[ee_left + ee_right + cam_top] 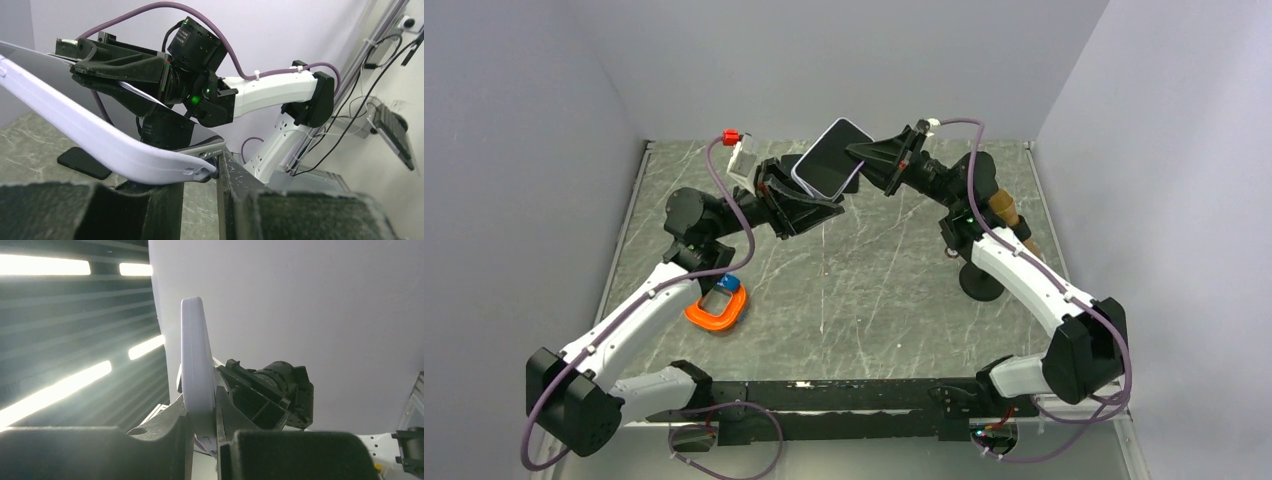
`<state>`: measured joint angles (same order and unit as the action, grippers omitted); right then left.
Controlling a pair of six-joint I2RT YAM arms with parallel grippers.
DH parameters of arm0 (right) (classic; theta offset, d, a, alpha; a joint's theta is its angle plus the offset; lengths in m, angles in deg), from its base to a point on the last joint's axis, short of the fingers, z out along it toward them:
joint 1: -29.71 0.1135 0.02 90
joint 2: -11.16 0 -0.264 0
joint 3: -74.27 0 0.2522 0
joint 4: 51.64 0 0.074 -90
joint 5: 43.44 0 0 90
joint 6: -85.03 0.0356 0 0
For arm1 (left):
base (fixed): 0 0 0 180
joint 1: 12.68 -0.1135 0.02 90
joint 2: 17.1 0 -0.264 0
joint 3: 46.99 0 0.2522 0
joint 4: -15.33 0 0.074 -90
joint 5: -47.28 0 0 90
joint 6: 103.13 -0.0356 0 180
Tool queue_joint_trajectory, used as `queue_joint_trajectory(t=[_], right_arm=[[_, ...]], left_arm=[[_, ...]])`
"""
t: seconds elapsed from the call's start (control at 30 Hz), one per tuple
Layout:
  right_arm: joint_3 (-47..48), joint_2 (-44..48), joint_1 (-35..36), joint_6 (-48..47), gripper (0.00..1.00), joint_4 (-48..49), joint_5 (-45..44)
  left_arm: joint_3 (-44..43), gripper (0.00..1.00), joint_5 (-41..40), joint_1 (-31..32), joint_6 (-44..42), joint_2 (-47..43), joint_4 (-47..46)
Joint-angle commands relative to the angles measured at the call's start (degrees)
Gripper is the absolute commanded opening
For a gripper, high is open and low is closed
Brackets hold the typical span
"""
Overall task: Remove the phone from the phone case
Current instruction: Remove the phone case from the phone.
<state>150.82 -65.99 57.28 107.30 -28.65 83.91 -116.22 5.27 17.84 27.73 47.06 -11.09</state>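
Observation:
The phone [829,160], dark screen up, sits in a lavender case [852,127] and is held in the air over the back of the table between both grippers. My left gripper [809,203] is shut on its lower end. In the left wrist view the case [90,135] bends away from the phone's grey edge [200,146] at the corner that sits between my fingers, where the left gripper [200,172] closes. My right gripper [864,152] is shut on the case's upper right edge. The right wrist view shows the case [196,355] edge-on, pinched in the right gripper [203,415].
A flat black slab [82,162] lies on the table under the held phone; it also shows in the top view [786,163]. An orange clamp-like object [717,308] lies by the left arm. A black round base [981,283] and a brown object [1004,208] stand by the right arm.

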Motion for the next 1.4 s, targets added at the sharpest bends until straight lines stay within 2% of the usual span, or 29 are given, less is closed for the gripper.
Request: queue_joint_trajectory(t=[0.0, 0.13, 0.2, 0.27, 0.33, 0.37, 0.43, 0.5, 0.7, 0.8, 0.97, 1.13, 1.2, 1.3, 1.37], right_arm=[[3.6, 1.0, 2.68, 12.34, 0.0, 13.94, 4.28], [2.78, -0.53, 2.65, 14.56, 0.0, 21.58, 1.41], [3.08, -1.93, 2.43, 15.95, 0.0, 25.53, 0.4], [4.48, -3.19, 1.72, 16.34, 0.0, 27.21, 1.08], [7.09, -3.08, -0.17, 12.54, 0.0, 21.97, 4.74], [8.04, -2.68, -1.32, 8.5, 0.0, 18.69, 6.31], [9.16, -2.23, -3.56, 3.96, 0.0, 13.6, 9.17], [8.44, -1.9, -5.64, 2.4, 0.0, 12.42, 10.32], [7.53, -2.65, -11.06, -1.42, 0.0, 12.28, 14.26], [8.38, -2.89, -13.05, -5.22, 0.0, 9.77, 16.71], [11.0, -3.44, -14.12, -10.78, 0.0, 5.1, 20.26], [12.21, -5.05, -14.08, -7.52, 0.0, 10.67, 22.29], [13.24, -5.18, -14.1, -8.98, 0.0, 9.69, 22.92], [15.75, -4.69, -14.01, -15.03, 0.0, 1.84, 23.84], [16.21, -4.53, -14.08, -16.01, 0.0, 0.19, 23.73]], left_arm=[[2.22, 0.0, -4.07, -1.44, 7.26, 4.33, -4.55], [6.05, 0.0, -4.26, -1.43, 16.94, 5.32, -13.83], [7.66, 0.0, -3.59, -1.43, 18.22, 4.7, -15.11], [7.39, 0.0, -1.4, -1.37, 17.35, 3.89, -12.5], [5.17, 0.01, 0.06, -0.82, 12.97, 2.11, -3.49], [3.92, 0.09, -0.32, -0.48, 10.3, 0.95, 1.81], [1.83, 0.33, -2.49, 0.12, 4.32, -2.25, 12.49], [0.35, 0.51, -5.62, 0.57, -0.09, -5.28, 20.84], [-1.72, 0.72, -12.47, 0.62, -4.7, -11.49, 34.99], [-1.72, 0.78, -17.67, 0.55, -4.66, -15.16, 37.99], [-3.27, 0.81, -20.03, -1.88, 1.41, -16.8, 37.1], [-4.67, 0.9, -16.3, -2.66, 10.03, -12.91, 30.57], [-5.71, 0.89, -14.34, -2.59, 12.83, -10.75, 27.91], [-6.66, 0.86, -11.52, -2.66, 16.72, -7.77, 22.06], [-7.43, 0.83, -9.04, -2.53, 18.66, -5.55, 18.49]])
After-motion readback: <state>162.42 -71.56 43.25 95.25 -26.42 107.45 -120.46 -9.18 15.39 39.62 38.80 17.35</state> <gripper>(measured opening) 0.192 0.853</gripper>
